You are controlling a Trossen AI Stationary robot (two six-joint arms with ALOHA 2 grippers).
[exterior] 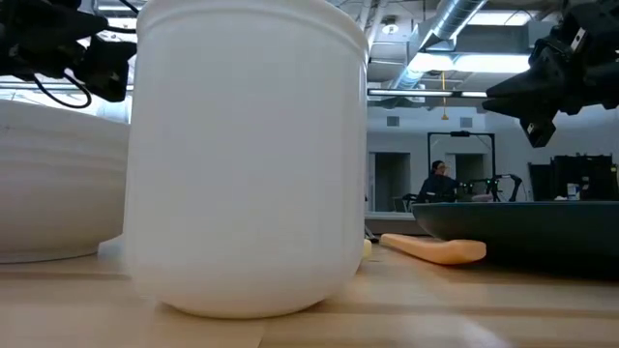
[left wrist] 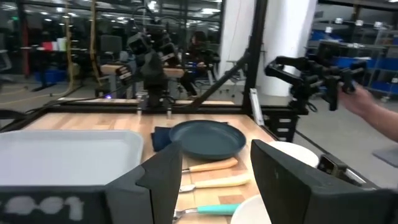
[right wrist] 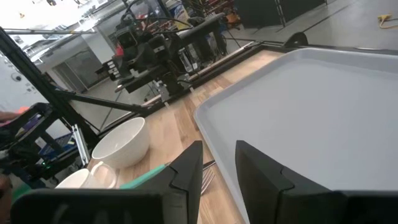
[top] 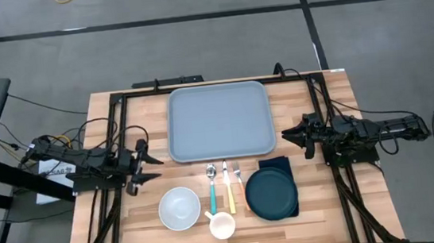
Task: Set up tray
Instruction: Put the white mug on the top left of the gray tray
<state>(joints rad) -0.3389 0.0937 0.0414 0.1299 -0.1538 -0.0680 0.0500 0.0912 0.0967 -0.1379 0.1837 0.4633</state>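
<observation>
The light grey-blue tray [top: 219, 121] lies flat on the wooden table's far middle. Near it lie a spoon [top: 212, 187], a knife [top: 227, 187] and a fork [top: 239, 181]. A dark navy plate [top: 272, 194] rests partly on a folded navy napkin [top: 277, 165]. A white bowl [top: 180, 207] and a white mug [top: 222, 225] stand at the near middle. My left gripper [top: 154, 163] hovers open beside the tray's left near corner, pointing level. My right gripper [top: 289, 137] hovers by the tray's right edge, its fingers [right wrist: 189, 165] a little apart, nothing between them.
A black frame [top: 113, 123] runs along the table's left, right and far sides. In the low view the mug [exterior: 247, 155] fills the foreground, with the bowl [exterior: 58, 184] and the plate [exterior: 522, 227] to either side. A person's hand [left wrist: 373, 112] shows beyond the table.
</observation>
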